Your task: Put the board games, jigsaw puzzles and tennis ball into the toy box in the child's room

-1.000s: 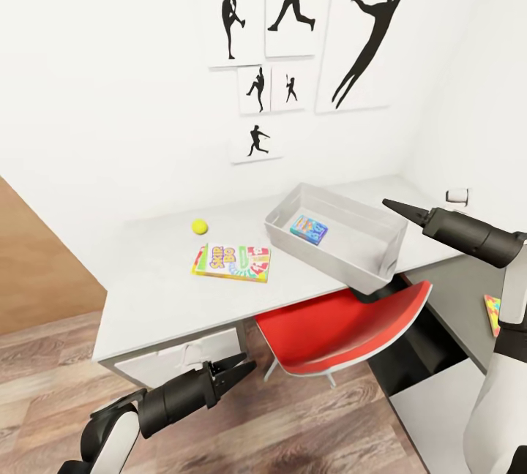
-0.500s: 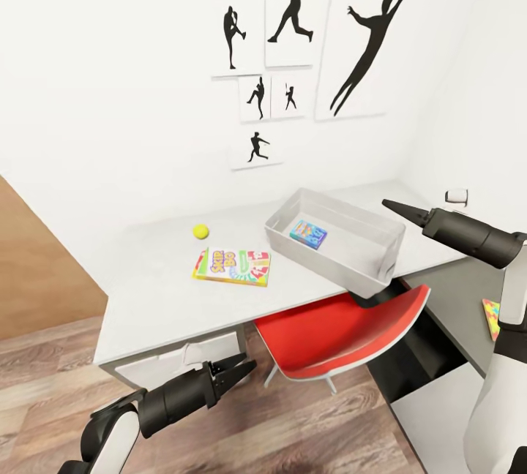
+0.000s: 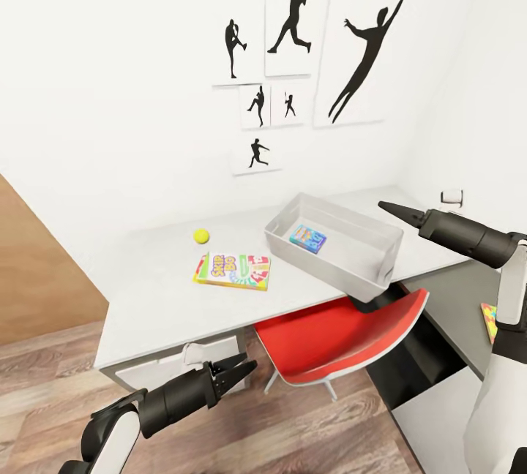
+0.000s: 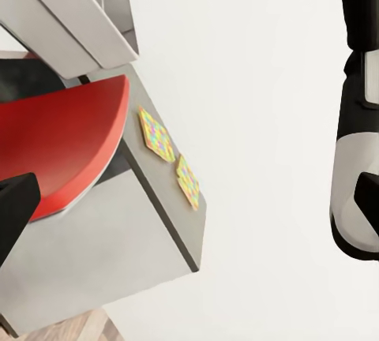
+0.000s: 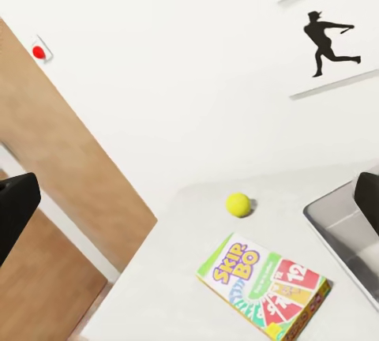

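Note:
On the pale table [image 3: 154, 298] the grey toy box [image 3: 380, 235] overhangs the front edge, with a small blue board game [image 3: 307, 238] inside. The Skip-Bo board game [image 3: 233, 270] [image 5: 264, 286] lies flat to its left, and the tennis ball [image 3: 201, 236] [image 5: 238, 204] sits just behind that. Two jigsaw puzzles [image 4: 156, 134] [image 4: 187, 181] lie on the dark cabinet section; one puzzle [image 3: 489, 319] peeks past my right arm. My right gripper [image 3: 391, 208] hovers open beside the toy box's right end. My left gripper [image 3: 245, 369] hangs open, low, in front of the table. The bed is out of view.
A red chair [image 3: 337, 331] is tucked under the table below the toy box. A white drawer unit [image 3: 183, 357] sits under the table's left part. A brown wooden panel [image 3: 36, 269] stands at the left, with wood-plank floor [image 3: 307, 430] below.
The head view has shifted a little, so everything sits slightly lower in the picture. Both arms hold their pose and the toys have not moved.

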You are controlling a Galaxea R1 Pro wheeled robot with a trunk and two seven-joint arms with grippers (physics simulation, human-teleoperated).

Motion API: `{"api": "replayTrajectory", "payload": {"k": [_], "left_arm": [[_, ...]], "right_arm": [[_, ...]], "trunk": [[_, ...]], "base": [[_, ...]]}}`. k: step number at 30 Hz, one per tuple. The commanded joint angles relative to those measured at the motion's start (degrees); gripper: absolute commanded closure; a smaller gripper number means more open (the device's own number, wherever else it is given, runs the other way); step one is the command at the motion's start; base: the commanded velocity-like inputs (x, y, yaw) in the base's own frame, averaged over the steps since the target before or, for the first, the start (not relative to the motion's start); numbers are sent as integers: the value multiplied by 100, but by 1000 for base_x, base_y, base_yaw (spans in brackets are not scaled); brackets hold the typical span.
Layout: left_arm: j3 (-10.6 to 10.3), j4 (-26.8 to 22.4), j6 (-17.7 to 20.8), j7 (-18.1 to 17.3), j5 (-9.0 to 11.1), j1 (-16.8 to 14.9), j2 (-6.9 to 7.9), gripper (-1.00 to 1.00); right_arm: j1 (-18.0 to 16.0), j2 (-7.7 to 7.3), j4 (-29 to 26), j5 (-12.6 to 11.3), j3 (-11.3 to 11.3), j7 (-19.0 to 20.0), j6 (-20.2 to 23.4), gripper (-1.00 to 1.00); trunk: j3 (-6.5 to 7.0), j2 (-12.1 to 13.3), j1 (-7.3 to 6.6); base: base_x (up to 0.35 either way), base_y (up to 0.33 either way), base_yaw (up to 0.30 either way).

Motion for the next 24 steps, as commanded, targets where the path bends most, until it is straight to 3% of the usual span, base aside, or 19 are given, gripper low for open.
{"api": "replayTrajectory", "payload": {"k": [1,15,24], "left_arm": [[-5,-2,37,9,39,-4,4,-100],[-4,-2,35,10,37,-4,2,-100],[-17,-2,31,37,31,-3,-4,-100]], "right_arm": [[-6,0,0,11,-4,24,21,-100],[8,5,2,17,42,22,21,-100],[300,3,-1,45,122,24,21,-100]], "trunk": [[0,-10,3],[133,-10,3],[219,-10,3]], "base": [[0,0,0],[0,0,0],[0,0,0]]}}
